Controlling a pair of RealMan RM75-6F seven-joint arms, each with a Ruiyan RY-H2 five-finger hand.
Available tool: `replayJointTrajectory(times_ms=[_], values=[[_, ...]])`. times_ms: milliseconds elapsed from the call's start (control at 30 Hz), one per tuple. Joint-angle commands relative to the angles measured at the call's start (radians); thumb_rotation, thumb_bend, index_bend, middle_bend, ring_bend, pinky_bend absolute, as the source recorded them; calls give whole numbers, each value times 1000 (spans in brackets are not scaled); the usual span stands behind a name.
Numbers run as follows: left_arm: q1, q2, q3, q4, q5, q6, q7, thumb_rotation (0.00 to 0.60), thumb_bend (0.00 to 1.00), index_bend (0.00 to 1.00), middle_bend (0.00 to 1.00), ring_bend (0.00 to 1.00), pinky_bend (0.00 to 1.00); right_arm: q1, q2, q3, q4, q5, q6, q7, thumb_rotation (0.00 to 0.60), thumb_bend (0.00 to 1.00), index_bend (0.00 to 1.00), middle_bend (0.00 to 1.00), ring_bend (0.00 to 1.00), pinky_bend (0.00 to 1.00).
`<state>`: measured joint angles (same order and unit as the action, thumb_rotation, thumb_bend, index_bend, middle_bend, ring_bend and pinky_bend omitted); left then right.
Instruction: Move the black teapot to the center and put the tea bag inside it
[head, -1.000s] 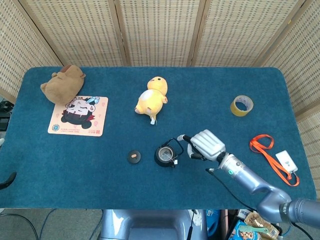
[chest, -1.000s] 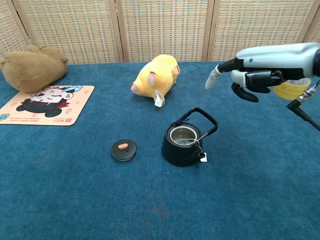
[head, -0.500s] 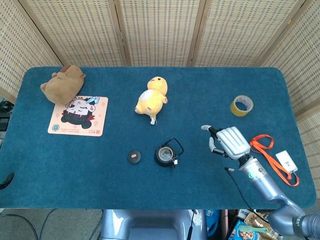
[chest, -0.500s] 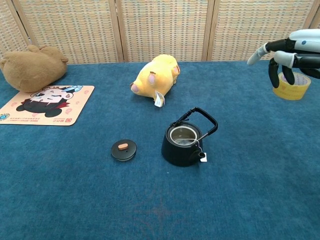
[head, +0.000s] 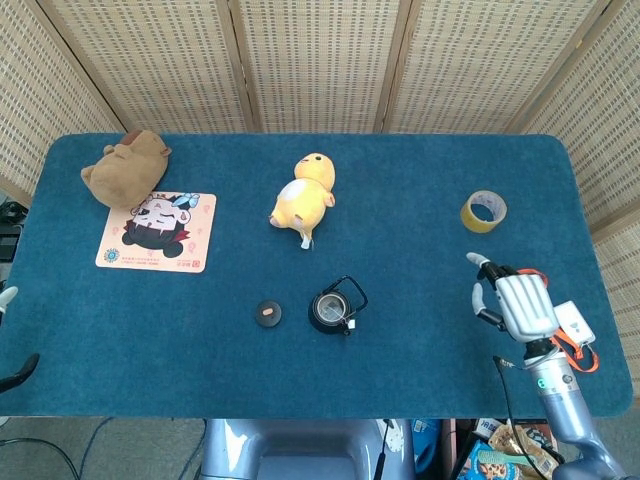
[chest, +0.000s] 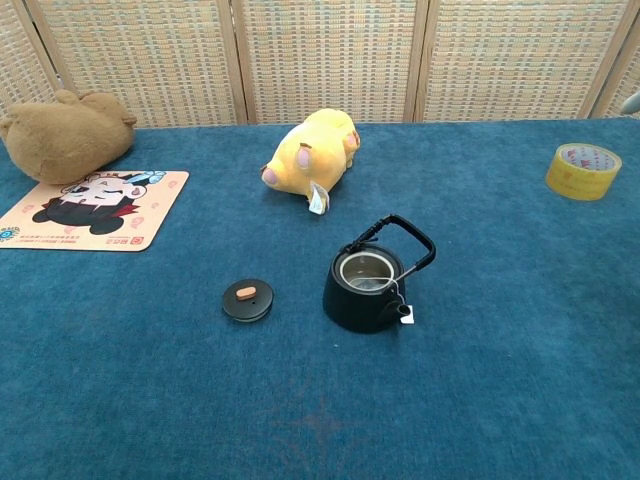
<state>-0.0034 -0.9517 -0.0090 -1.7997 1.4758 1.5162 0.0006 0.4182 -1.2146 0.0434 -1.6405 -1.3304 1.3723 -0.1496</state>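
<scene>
The black teapot (chest: 372, 285) stands open near the middle of the blue table (head: 420, 190), handle up, with the tea bag's string over its rim and the small tag (chest: 407, 312) hanging down its outer wall; the bag itself seems to lie inside, though the strainer hides it. Its lid (chest: 247, 299) lies just to the left on the cloth. The right hand (head: 515, 305) hovers empty near the table's right edge, fingers loosely apart, beside the orange lanyard (head: 528, 283); the left hand (head: 8, 297) barely shows at the frame's edge, its pose unclear.
</scene>
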Motion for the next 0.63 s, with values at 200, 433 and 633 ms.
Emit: replayJointTrajectory(times_ms=[200, 433, 633], values=[[-15, -27, 32, 42, 113, 1, 3, 600, 315, 0, 0, 0, 0, -56, 15, -16, -45, -34, 41, -54, 0, 804, 220, 490, 461, 737], [-28, -50, 42, 57, 178, 9, 23, 600, 314, 0, 0, 0, 0, -90, 18, -15, -75, -51, 59, -77, 0, 803, 220, 487, 461, 737], [-27, -63, 44, 56, 180, 13, 44, 600, 315, 0, 0, 0, 0, -111, 20, -9, -86, -55, 62, -84, 0, 799, 220, 486, 460, 736]])
